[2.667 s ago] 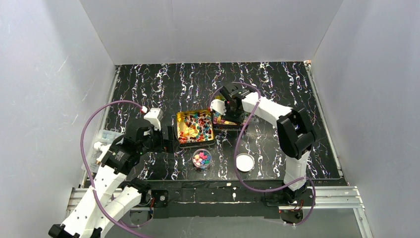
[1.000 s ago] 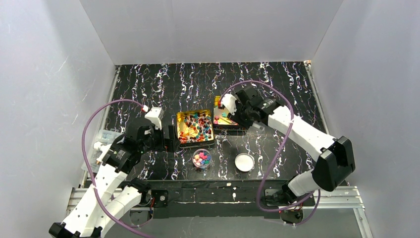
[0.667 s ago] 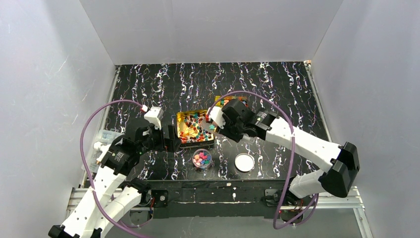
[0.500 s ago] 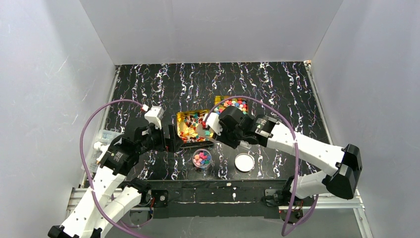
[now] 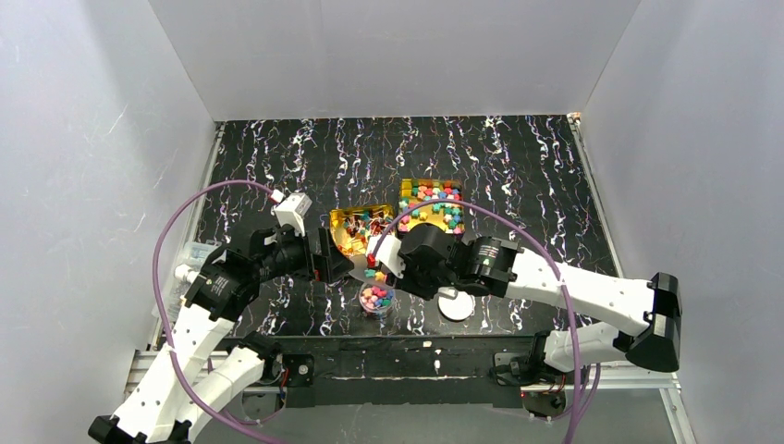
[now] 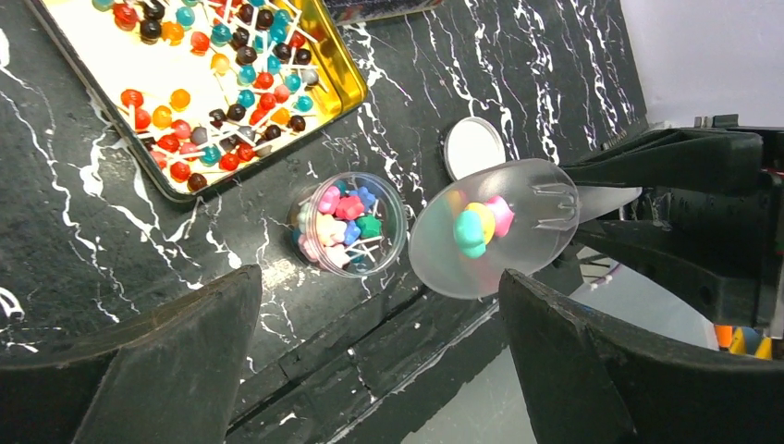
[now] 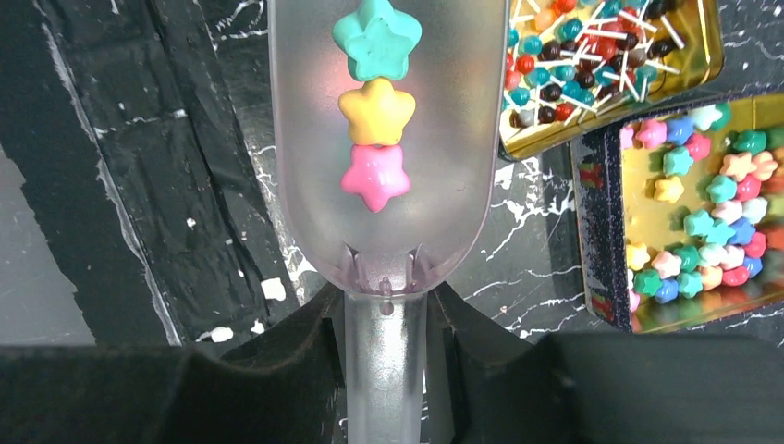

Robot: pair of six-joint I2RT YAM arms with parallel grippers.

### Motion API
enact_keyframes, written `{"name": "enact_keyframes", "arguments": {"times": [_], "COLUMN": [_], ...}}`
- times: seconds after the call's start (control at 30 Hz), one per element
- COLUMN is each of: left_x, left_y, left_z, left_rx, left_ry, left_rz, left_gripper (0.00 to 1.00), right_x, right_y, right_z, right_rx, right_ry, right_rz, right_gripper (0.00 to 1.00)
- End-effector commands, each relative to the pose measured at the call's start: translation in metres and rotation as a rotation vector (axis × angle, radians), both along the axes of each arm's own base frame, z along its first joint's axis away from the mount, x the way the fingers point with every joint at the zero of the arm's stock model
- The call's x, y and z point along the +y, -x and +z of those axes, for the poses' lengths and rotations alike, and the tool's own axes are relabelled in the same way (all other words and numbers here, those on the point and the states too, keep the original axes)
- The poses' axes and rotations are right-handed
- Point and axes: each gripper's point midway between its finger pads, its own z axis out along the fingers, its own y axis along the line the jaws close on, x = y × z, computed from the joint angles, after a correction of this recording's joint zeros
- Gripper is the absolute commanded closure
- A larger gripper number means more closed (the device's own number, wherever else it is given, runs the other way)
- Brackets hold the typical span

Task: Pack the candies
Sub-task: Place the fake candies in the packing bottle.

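Farthest left, left end effector [image 5: 325, 259]: the jaws are spread wide and nothing is gripped; it is held above the desk [image 5: 277, 157], just left of the first gold tin [image 5: 342, 231].
Desk: a black surface streaked with white and purple veins is seen under everything.
First gold tin: square and open; it is filled with round candies [image 6: 176, 139] on white sticks, in red, blue, orange and dark brown.
Cup [image 6: 398, 227]: a small round clear cup is set upright on the desk, just in front of the first gold tin and apart from it; pink, blue and green candies are heaped inside, with a few white sticks among them.
Scoop [image 7: 305, 148]: a clear plastic scoop is carried in the air, roughly level, near the cup; in the left wrist view it is seen just to the cup's right. Whether its lip reaches over the cup's mouth cannot be told.
Load in the scoop: three star candies [image 7: 374, 111] are laid in a row, teal at the lip, yellow in the middle, pink nearest the handle, each touching the next.
Right end effector [image 7: 384, 319]: it is closed narrowly on the scoop's handle, with one finger pressed against each side.
Lid [image 6: 471, 148]: a round white lid is laid flat on the desk, right of the cup and apart from it; in the top view it is partly covered by the right arm.
Second gold tin [image 7: 647, 157]: it is placed right of the first and slightly farther back, close beside it; star candies in pink, blue, green and yellow are spread around its edges, and part of the gold floor is left bare.
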Motion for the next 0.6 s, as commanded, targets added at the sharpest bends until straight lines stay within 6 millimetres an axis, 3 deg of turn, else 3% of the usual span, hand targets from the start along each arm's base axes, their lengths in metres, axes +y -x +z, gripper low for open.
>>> {"name": "enact_keyframes", "arguments": {"times": [0.0, 0.57], "left_x": [-0.008, -0.007], "left_y": [0.007, 0.006], "left_z": [0.011, 0.001], "left_rx": [0.007, 0.036], "left_ry": [0.046, 0.028], "left_rz": [-0.045, -0.043], "left_gripper": [0.01, 0.01], "right_x": [0.018, 0.018], "right_y": [0.003, 0.024], "right_z": [0.038, 0.090], "right_rx": [-0.032, -0.050], "right_ry": [-0.152, -0.366], "right_rz": [0.015, 0.078], "right_gripper": [0.99, 0.99]}}
